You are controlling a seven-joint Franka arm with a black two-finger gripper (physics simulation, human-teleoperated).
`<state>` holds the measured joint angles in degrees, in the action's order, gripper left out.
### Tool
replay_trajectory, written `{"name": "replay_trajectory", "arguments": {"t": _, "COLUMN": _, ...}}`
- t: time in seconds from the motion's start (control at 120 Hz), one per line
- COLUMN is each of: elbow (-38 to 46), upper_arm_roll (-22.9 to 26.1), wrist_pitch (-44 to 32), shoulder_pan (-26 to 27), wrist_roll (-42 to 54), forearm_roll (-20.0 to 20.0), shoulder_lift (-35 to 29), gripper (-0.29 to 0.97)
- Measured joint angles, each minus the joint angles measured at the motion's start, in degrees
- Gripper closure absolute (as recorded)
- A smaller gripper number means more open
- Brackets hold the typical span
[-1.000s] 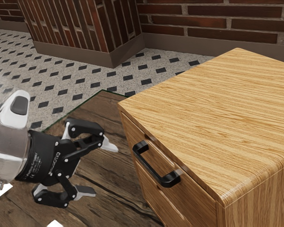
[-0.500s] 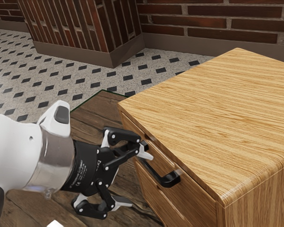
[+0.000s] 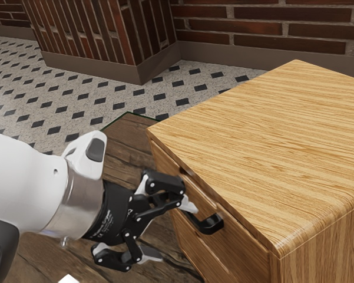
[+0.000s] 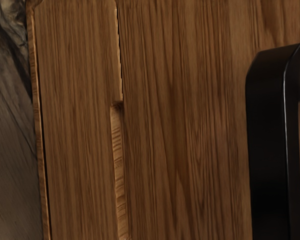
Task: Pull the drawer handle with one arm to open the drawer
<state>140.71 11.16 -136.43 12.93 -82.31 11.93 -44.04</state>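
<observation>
Against the front of a light wooden cabinet (image 3: 265,147), the robot's black hand (image 3: 172,231) hangs released, its two fingers spread wide and gripping nothing. The upper fingertip (image 3: 190,207) is right at the far part of the black drawer handle (image 3: 207,223). The lower finger is beneath it, over the dark wood bench (image 3: 123,147). The handle is mounted on the top drawer front (image 3: 165,162), just under the cabinet's top. From the wrist, the handle (image 4: 272,150) stands close before the wood-grain drawer front (image 4: 189,125).
</observation>
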Motion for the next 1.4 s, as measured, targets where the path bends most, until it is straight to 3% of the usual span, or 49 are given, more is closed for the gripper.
{"name": "replay_trajectory", "arguments": {"t": 0.517, "elbow": 1.43, "upper_arm_roll": -3.19, "wrist_pitch": 6.35, "shoulder_pan": 0.68, "wrist_roll": 12.29, "forearm_roll": -0.41, "shoulder_lift": -5.0, "gripper": 0.06}}
{"name": "replay_trajectory", "arguments": {"t": 0.883, "elbow": 4.57, "upper_arm_roll": -8.84, "wrist_pitch": 9.5, "shoulder_pan": 4.01, "wrist_roll": 16.77, "forearm_roll": -3.26, "shoulder_lift": -11.14, "gripper": 0.06}}
{"name": "replay_trajectory", "arguments": {"t": 0.992, "elbow": 4.67, "upper_arm_roll": -11.48, "wrist_pitch": 10.1, "shoulder_pan": 7.49, "wrist_roll": 17.61, "forearm_roll": -4.77, "shoulder_lift": -11.57, "gripper": 0.06}}
{"name": "replay_trajectory", "arguments": {"t": 1.4, "elbow": 6.33, "upper_arm_roll": -13.16, "wrist_pitch": 13.13, "shoulder_pan": 10.97, "wrist_roll": 19.49, "forearm_roll": -6.24, "shoulder_lift": -15.04, "gripper": 0.06}}
